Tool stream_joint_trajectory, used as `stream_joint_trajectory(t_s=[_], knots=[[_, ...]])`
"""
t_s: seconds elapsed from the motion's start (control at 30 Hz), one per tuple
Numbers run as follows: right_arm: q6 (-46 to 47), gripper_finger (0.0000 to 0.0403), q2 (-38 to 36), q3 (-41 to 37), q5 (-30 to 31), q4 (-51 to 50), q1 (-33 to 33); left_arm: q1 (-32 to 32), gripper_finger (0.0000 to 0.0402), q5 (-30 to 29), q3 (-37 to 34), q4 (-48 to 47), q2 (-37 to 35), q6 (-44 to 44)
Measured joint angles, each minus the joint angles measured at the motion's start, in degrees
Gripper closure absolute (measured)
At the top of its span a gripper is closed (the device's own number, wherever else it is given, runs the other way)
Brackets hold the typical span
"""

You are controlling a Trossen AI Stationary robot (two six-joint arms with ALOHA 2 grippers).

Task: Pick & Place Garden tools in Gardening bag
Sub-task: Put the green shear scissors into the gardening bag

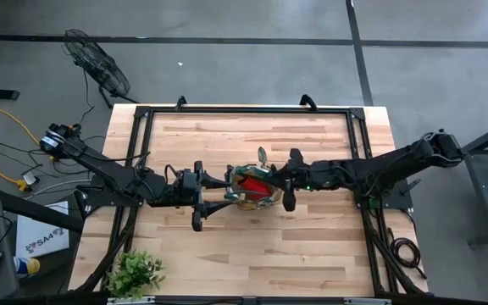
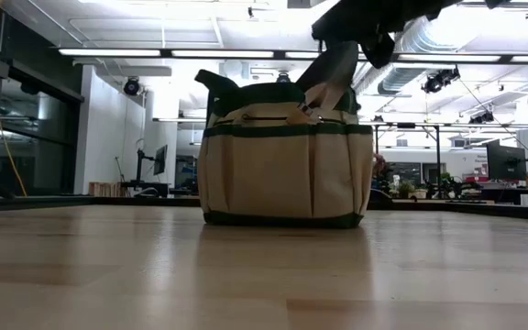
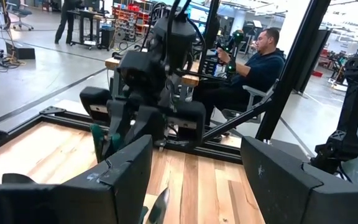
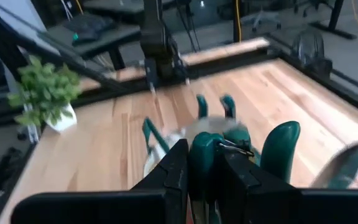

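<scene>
Item: gardening bag, beige canvas with dark green trim, standing upright at the middle of the table, mouth up, red cloth bundle visible inside from above. Item in hand: pruning shears, green-handled, pinched between the narrowly closed fingers of my right gripper, held directly over the bag's mouth. As far as I can tell from the wrist view, the long axis of the shears runs forward from the fingers and down toward the bag; the blade end is hidden, so I cannot tell which end leads. A second green handle and a grey metal blade stand just beside. To do this step well, I judge I should lower the shears upright, clear of the loop handles, before letting go. Left gripper: fingers spread wide, empty, waiting beside the bag. Plant: near table corner, well apart.
</scene>
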Motion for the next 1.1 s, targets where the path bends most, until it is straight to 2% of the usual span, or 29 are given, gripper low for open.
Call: stream_joint_trajectory(t_s=[0.47, 0.87, 1.1], knots=[[0.4, 0.0363, 0.0, 0.0, -0.3, 4.8, -1.8, 0.0, 0.016, 0.0, 0.0, -0.4, 0.0, 0.0], [1.6, 0.0363, -4.3, 0.0, 4.9, -2.6, 1.6, 0.0, 0.016, 0.0, 0.0, -0.4, 0.0, 0.0], [1.4, 0.0363, -11.8, -0.4, 10.2, -9.6, 3.9, 0.0, 0.016, 0.0, 0.0, -0.4, 0.0, 0.2]])
